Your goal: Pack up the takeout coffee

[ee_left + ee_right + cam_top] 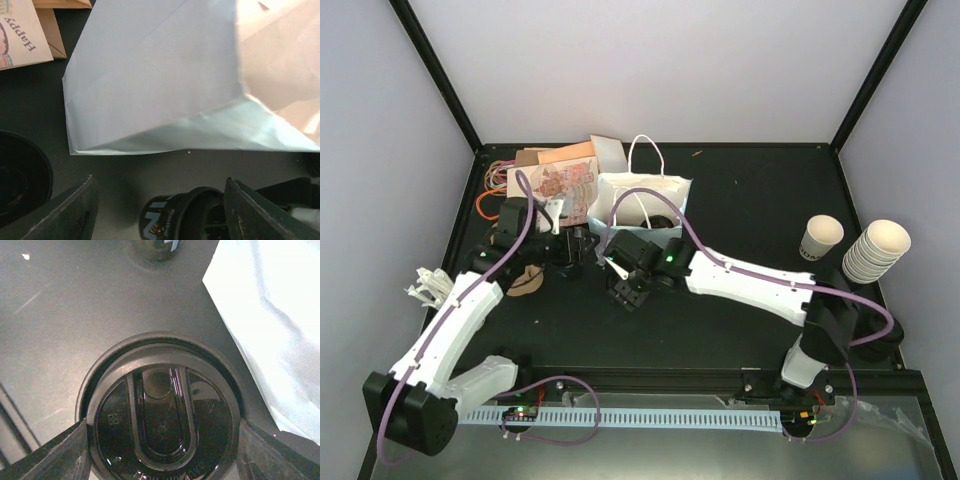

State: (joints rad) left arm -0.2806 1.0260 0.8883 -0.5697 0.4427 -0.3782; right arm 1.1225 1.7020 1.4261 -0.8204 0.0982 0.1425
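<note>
**Raise it level, over the bag's rim**

The right gripper (162,432) pinches the coffee (160,390) at its black lid, just before the white bag (270,320). Best lifted upright, above the bag's mouth, then lowered. The left gripper (160,200) gapes wide, empty, facing the bag. Beside the bag, a card (17,30) reads "Happy".

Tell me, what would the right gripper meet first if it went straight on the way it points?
The coffee, most likely: its black lid fills the gap between the fingers of the right gripper, very close ahead.
</note>
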